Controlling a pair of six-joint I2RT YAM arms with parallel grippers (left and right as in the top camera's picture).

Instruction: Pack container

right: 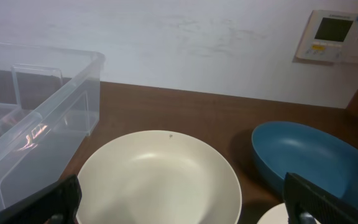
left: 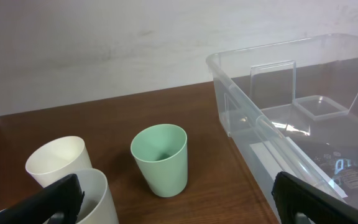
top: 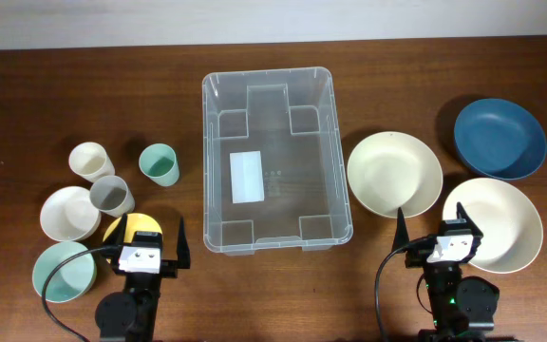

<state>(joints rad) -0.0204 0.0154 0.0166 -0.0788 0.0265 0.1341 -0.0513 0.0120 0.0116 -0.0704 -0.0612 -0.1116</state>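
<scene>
The clear plastic container [top: 215, 133] stands empty in the middle of the table, a white label on its base; it also shows in the left wrist view [left: 303, 149] and the right wrist view [right: 36, 118]. My left gripper [top: 145, 249] is open and empty at the front left, over a yellow bowl [top: 141, 224]. My right gripper [top: 443, 239] is open and empty at the front right, over the left edge of a cream bowl [top: 394, 174], which also shows in the right wrist view [right: 160, 186].
Left of the container stand a green cup [top: 160, 163], a cream cup [top: 90, 161], a grey cup [top: 112, 196], a white bowl [top: 67, 213] and a teal bowl [top: 63, 271]. At the right are a blue bowl [top: 499, 139] and a second cream bowl [top: 506, 218].
</scene>
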